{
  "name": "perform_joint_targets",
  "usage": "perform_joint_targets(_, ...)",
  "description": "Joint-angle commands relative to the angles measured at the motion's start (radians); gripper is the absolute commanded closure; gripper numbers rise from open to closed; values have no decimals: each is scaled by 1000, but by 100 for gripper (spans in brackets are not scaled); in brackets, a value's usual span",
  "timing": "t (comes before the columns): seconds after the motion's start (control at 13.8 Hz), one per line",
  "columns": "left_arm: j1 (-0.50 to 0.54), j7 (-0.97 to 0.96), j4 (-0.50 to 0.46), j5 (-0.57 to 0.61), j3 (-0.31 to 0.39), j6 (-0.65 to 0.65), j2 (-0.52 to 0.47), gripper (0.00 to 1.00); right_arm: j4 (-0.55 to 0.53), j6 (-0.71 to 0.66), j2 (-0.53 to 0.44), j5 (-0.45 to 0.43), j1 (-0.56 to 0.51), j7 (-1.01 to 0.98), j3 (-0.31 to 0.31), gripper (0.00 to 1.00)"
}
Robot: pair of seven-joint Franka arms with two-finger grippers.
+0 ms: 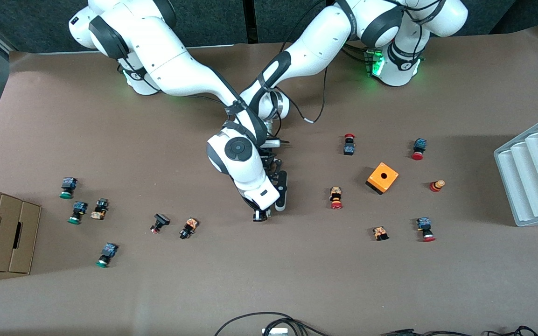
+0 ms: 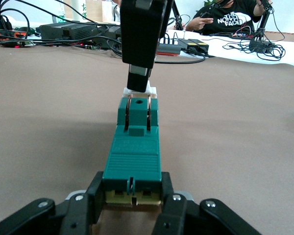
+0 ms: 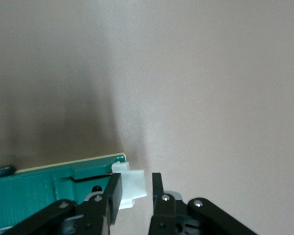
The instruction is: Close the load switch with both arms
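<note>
Ops: Brown paper table top (image 1: pixel 296 280), what's on it, near to far?

Arms: Black cables (image 1: pixel 259 322) at the near edge. Then small push buttons scattered toward both ends. Orange square box with a round hole (image 1: pixel 382 178) sits toward my left arm's end, farther from the camera than the red-capped button (image 1: pixel 425 229) at that end.

Ops: Load switch?

Arms: Narrow green rectangular load switch (image 2: pixel 132 156) is held up off the table near the middle, under my two hands. The front view doesn't show it; my right arm's wrist covers it.

Ops: Left fingers?

Arms: My left gripper (image 2: pixel 132 196) is down at table level, both fingers clamped tight on the switch's plain end.

Ops: Right?

Arms: My right gripper (image 3: pixel 135 186) stands over the other end. White sliding piece (image 3: pixel 132 185) sits between the fingers. One finger (image 3: pixel 112 188) is against it; the other (image 3: pixel 157 183) stands just clear, a thin gap showing. So narrowly parted, not gripping.

Ops: Slider position?

Arms: It sticks out past the green body's end.
</note>
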Motion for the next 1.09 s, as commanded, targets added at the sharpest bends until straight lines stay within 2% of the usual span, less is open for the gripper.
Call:
perform_joint_targets(0.0, -10, -24, 20, 3, 4, -1, 21, 71, 35, 14, 6, -10, -2, 10, 4, 0)
perform_joint_targets(0.44, -10, -24, 20, 3, 4, -1, 21, 71, 29, 2, -56, -4, -2, 19, 6, 0)
perform_joint_targets(1.02, -10, -24, 20, 3, 4, -1, 21, 71, 31, -216, -242, 5, 4, 326, 4, 0)
